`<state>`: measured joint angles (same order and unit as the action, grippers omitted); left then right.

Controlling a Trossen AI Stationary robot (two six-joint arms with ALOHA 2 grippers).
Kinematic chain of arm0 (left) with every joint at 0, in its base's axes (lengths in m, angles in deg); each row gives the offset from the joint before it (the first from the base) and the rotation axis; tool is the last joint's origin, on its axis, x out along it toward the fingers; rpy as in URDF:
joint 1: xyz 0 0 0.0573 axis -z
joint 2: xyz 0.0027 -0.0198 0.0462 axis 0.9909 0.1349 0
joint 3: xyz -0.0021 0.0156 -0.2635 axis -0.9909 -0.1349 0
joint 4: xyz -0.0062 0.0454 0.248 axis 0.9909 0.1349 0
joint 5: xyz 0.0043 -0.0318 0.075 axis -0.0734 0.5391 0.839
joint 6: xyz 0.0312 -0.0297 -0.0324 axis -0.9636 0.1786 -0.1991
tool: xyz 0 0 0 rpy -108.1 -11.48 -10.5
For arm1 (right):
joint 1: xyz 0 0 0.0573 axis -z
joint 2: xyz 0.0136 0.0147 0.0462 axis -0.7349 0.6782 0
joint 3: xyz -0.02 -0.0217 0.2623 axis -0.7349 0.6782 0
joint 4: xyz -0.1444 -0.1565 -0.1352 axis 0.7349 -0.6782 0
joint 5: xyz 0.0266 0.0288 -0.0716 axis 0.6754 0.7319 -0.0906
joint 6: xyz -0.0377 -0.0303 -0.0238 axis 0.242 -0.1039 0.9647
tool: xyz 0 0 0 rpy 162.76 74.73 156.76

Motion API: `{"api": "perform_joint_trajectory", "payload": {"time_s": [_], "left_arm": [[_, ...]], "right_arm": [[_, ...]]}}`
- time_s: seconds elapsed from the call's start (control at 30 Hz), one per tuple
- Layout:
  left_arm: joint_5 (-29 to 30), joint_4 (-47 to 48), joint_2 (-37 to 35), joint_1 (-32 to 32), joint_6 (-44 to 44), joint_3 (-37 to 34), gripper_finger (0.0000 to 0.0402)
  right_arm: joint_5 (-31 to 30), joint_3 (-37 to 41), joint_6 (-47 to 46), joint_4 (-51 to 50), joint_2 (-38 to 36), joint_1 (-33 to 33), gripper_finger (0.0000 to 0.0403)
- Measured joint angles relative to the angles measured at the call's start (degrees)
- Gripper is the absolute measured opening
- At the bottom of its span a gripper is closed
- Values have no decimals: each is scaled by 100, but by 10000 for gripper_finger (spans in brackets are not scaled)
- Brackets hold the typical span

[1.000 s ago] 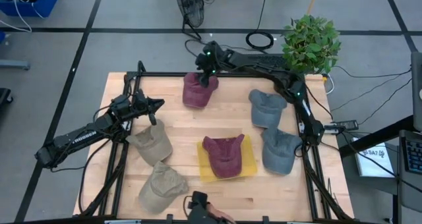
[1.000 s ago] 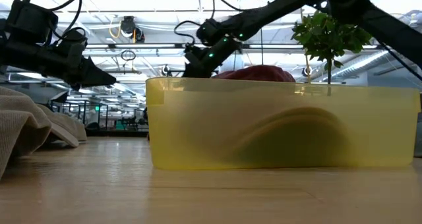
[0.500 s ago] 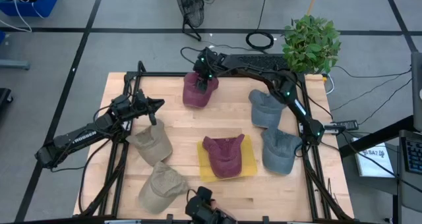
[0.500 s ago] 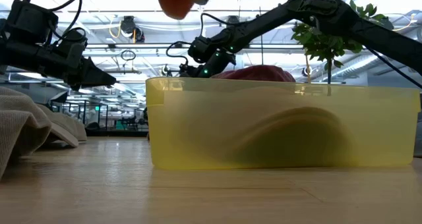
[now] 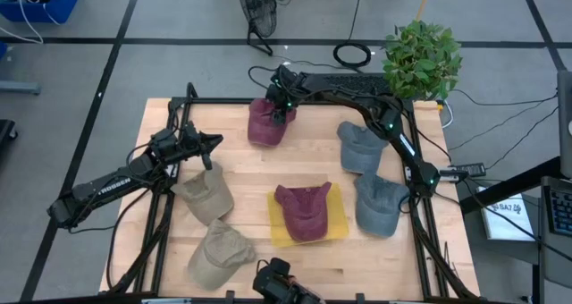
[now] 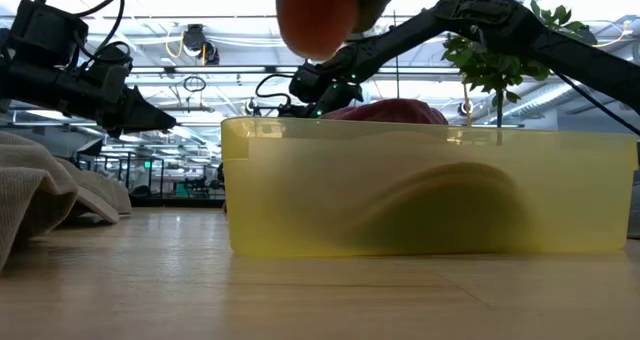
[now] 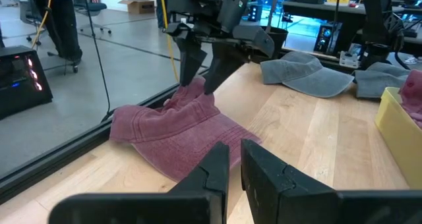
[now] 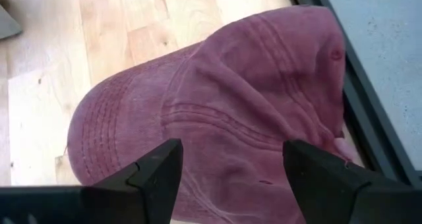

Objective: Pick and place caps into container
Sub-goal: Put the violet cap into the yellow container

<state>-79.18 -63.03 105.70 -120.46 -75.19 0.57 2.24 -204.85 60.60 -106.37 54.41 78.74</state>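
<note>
A maroon cap [image 5: 265,123] lies on the table at the far edge, crown up, brim toward the near side. My right gripper [image 5: 282,110] hangs over its far end, open and slanting down; its fingers [image 7: 187,59] straddle a raised fold of the crown [image 7: 198,92]. The yellow container [image 5: 335,225] at centre near holds another maroon cap [image 5: 302,210]. Two grey-blue caps [image 5: 362,146] [image 5: 380,204] lie at the right, two khaki caps [image 5: 206,194] [image 5: 219,250] at the left. My left gripper [image 5: 213,143] waits shut at the left, holding nothing. My right gripper comes at the far maroon cap's crown [image 8: 264,118] slanting down from the far side, a finger on either side of the fold. Whether the fingertips touch the cloth I cannot tell.
A potted plant [image 5: 422,58] stands beyond the far right corner. A black frame rail [image 5: 223,102] runs along the far edge behind the cap. A dark object [image 5: 279,282] sits at the near edge, and a blurred reddish shape [image 6: 318,15] hangs close before the low camera.
My right gripper has come down toward the far maroon cap and tipped more steeply downward, staying open. The reddish blur has come into the low view from above. The caps lie where they were.
</note>
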Motion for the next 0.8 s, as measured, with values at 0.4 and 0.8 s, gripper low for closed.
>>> {"api": "perform_joint_trajectory", "payload": {"time_s": [0.4,0.8], "left_arm": [[-3,21,0,1,-1,0,47],[2,-2,-2,9,-57,0,47]], "right_arm": [[-13,9,134,-9,254,-42,242],[-121,2,405,-113,315,-54,143]]}}
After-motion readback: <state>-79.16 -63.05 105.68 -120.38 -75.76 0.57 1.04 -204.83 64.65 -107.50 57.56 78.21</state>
